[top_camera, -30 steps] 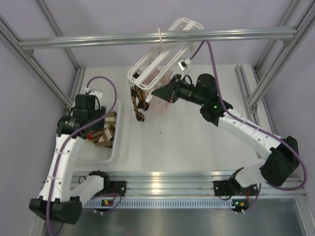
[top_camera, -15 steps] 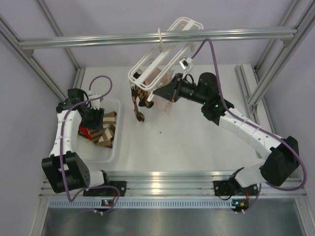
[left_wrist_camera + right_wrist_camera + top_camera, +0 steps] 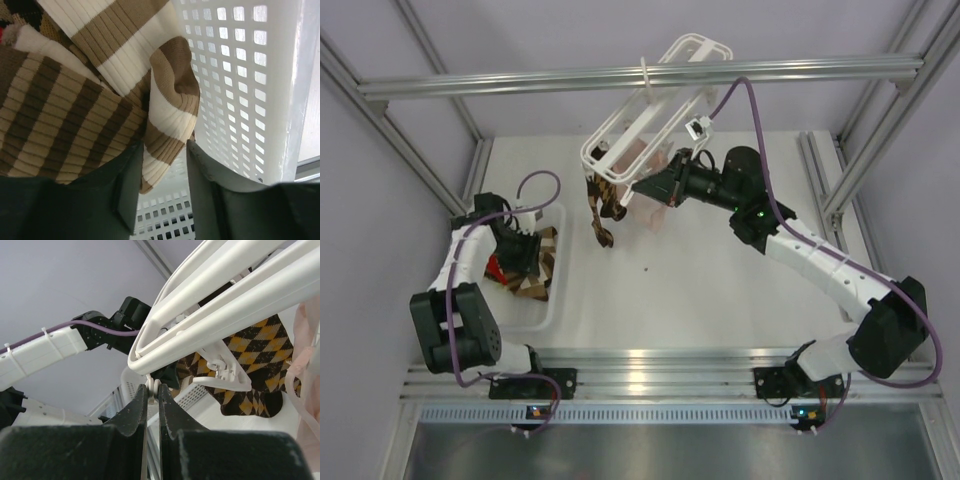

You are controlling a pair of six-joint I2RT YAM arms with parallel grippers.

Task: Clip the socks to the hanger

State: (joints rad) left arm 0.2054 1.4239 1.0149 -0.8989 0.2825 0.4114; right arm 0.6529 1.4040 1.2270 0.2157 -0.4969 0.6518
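the sock (image 3: 175, 100) looks soft, light; the left pincer (image 3: 165, 152) is closing on its fold. the right pincer (image 3: 152, 386) pinches the hanger (image 3: 215, 305).

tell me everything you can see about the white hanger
The hanger is white plastic, a long open frame of parallel bars with rounded ends and small clips beneath. It hangs tilted across the grey aluminium rail. A dark diamond-patterned sock hangs from one clip and pale pink fabric beside it. The right gripper is shut on a small white piece at its lower rounded end.
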